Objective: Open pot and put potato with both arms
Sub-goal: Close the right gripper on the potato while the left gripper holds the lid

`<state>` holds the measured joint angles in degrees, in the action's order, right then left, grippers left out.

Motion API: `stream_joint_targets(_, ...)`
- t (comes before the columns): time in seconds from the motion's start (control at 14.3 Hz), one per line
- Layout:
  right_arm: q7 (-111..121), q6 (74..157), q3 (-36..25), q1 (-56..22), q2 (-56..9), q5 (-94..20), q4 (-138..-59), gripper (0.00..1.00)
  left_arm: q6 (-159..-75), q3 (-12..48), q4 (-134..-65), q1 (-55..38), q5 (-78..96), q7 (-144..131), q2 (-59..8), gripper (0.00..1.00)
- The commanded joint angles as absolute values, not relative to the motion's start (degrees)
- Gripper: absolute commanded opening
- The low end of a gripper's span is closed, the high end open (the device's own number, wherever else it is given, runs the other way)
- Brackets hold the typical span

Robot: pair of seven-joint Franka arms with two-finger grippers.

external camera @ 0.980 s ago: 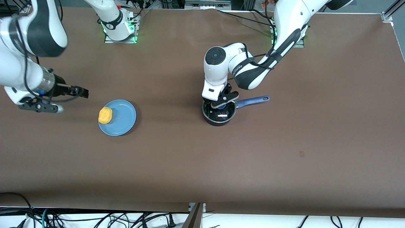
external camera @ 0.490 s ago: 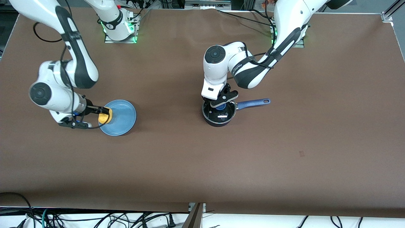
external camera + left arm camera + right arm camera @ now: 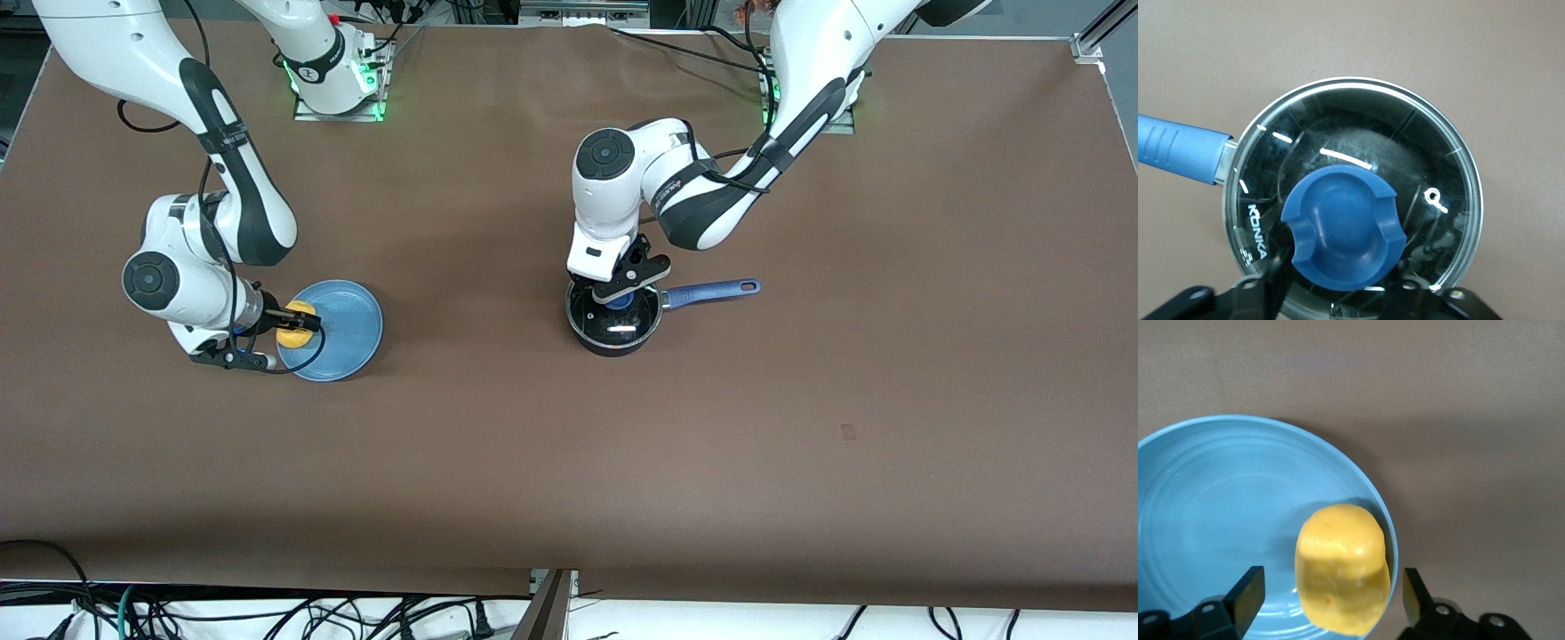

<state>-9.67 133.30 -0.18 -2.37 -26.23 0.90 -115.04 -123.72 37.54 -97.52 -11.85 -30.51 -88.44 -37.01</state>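
Right pincer (image 3: 1331, 597) wide around potato (image 3: 1341, 577), untouching, on plate (image 3: 1218, 493); left pincer (image 3: 1338, 293) open astride lid knob (image 3: 1343, 237).

Both arms, the left arm (image 3: 702, 191) and the right arm (image 3: 222, 178), are glossy white jointed shells with black bands at the joints and a round dark cap on the wrist housing. Black cables run along their links, and green lights glow at their square metal bases. Each ends in a black two-finger claw: the left claw (image 3: 622, 289) and the right claw (image 3: 298, 324).
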Motion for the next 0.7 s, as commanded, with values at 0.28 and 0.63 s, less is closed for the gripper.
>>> stream_joint_targets(0.28,-8.88,134.74,-0.09,-2.02,-27.77,1.23,-114.78,0.79,-123.66,37.53,-97.56,-10.99,-32.08,-88.07,-36.21,0.79)
stream_joint_targets(0.63,-9.14,134.74,-0.09,-1.93,-28.12,1.14,-114.7,0.63,-123.93,37.44,-96.34,-10.64,-32.08,-88.07,-36.21,0.81)
